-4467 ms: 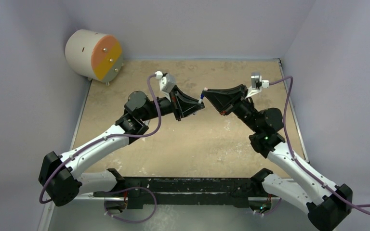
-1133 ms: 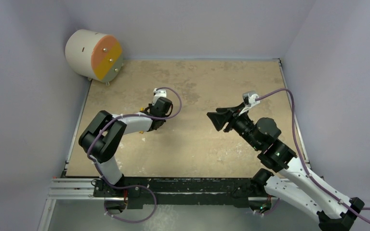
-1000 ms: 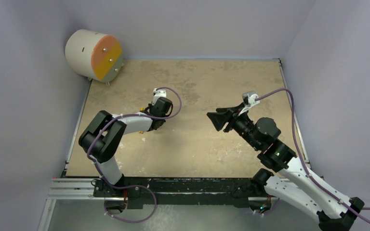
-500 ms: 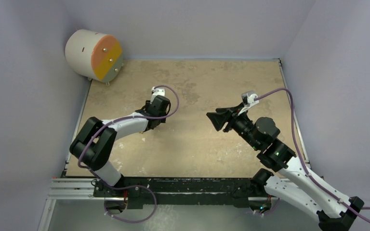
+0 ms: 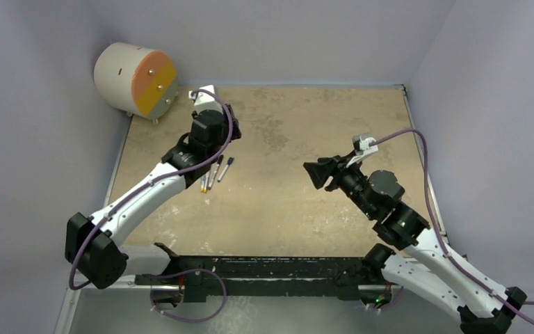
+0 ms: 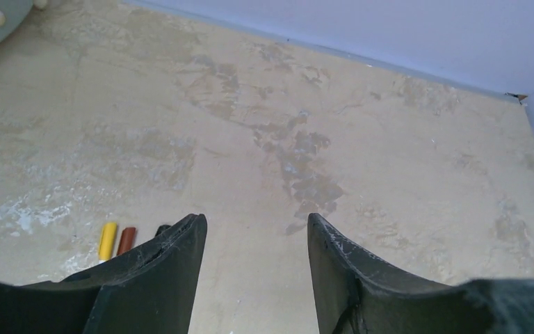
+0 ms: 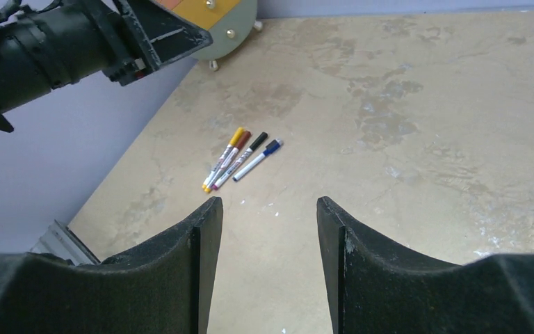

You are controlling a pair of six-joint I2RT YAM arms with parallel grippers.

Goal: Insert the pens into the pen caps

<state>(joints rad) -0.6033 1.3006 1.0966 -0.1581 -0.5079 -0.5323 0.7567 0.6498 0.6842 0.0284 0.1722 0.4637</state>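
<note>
Toward the left edge of the desk (image 5: 299, 209), roughly midway between its near and far edges, the four pens (image 7: 233, 161) are laid side by side in a slight fan. The pen caps (image 7: 259, 138) are seen seated on the ends turned toward the far edge: yellow-orange, red-brown, black and blue, counted from the left edge. The blue-capped pen is set a little apart from the other three. The left pincer (image 6: 254, 223) is held above the desk near the far-left corner, its fingers spread with nothing between them; the yellow-orange and red-brown caps are glimpsed just beside its left finger. The right pincer (image 7: 268, 205) is raised over the right half of the desk, likewise spread and empty, and is aimed toward the pens. A white drum (image 5: 135, 78) with an orange and yellow face is stood in the far-left corner.
</note>
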